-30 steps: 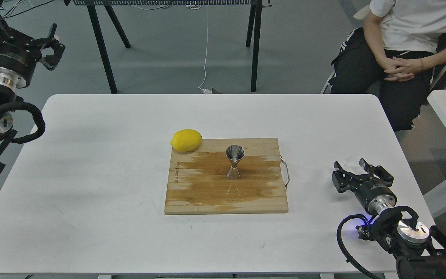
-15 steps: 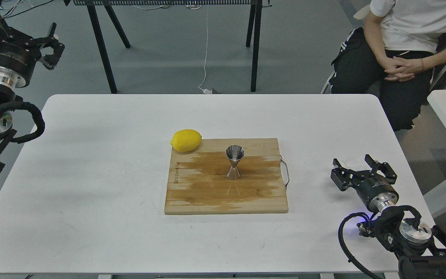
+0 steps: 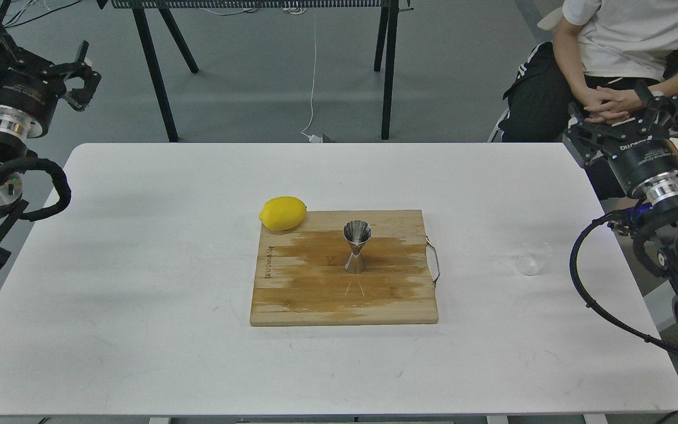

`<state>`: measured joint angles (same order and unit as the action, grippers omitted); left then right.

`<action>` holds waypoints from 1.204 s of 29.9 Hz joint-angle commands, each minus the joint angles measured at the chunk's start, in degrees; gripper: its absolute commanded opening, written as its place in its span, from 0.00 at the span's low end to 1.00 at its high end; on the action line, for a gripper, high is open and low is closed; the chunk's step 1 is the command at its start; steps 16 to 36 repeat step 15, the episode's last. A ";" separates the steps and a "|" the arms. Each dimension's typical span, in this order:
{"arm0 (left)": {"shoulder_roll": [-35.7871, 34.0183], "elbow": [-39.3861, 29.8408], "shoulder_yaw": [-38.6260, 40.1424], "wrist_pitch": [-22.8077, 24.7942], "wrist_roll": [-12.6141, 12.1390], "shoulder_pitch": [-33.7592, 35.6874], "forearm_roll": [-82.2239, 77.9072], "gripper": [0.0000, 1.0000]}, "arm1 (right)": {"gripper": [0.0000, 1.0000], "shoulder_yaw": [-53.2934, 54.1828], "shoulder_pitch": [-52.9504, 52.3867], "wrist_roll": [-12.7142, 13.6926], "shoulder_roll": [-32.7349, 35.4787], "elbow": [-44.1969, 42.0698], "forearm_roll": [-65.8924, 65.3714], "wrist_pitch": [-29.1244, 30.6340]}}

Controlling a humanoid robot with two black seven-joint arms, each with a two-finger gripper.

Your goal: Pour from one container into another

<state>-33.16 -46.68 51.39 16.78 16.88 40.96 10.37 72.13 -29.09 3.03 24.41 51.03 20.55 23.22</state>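
A steel jigger stands upright on a cutting board at worktop centre. The clear glass cup sits at 3 o'clock, released. Both the left gripper and right gripper hover open and empty. Pouring looks finished.

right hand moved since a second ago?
Yes. The right hand has lifted away from the glass cup, going up and back past the table's far right corner; the cup stands alone, released.
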 commanded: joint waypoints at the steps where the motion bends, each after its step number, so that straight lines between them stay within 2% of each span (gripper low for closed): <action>1: 1.25 1.06 -0.32 -0.17 -0.27 0.08 -0.17 1.00 | 1.00 -0.85 -6.93 -1.88 -0.85 -6.98 -4.63 3.75; 10: 2.40 2.64 -0.41 0.09 -0.27 0.08 -0.35 1.00 | 1.00 -6.47 -15.20 -6.46 -3.14 -14.29 -6.13 4.78; 36: 2.40 2.64 -0.41 0.09 -0.27 0.17 -0.26 1.00 | 1.00 -7.62 -15.64 -6.64 -3.31 -14.47 -6.13 4.78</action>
